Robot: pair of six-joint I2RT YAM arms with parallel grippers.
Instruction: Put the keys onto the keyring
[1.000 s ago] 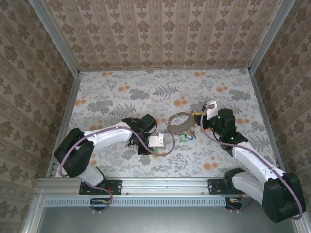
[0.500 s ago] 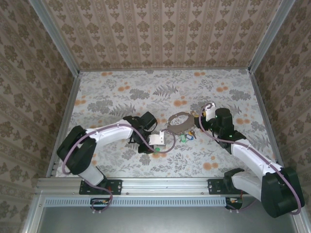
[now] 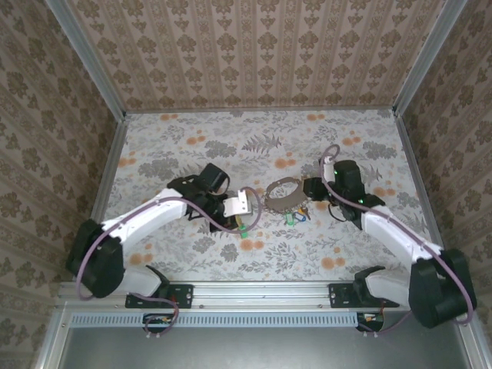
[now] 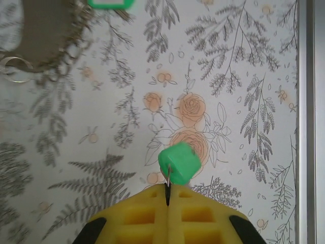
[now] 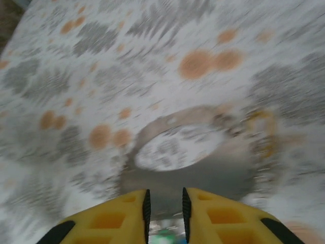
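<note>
My left gripper [image 4: 167,195] closed on a green key [image 4: 179,162], my right gripper [image 5: 165,204] narrowly parted, pointing at the keyring [image 5: 203,175] on the table [image 4: 244,76].

Right wrist view was blurred; I could still make out the keyring [image 5: 203,175]. Left wrist: green key [image 4: 110,3] cut by top edge; blade of held key [image 4: 179,162] hidden inside left gripper [image 4: 167,195].

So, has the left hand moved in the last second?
Yes. In the top view the left hand has shifted up the picture and slightly left, closer to level with the keyring.
</note>
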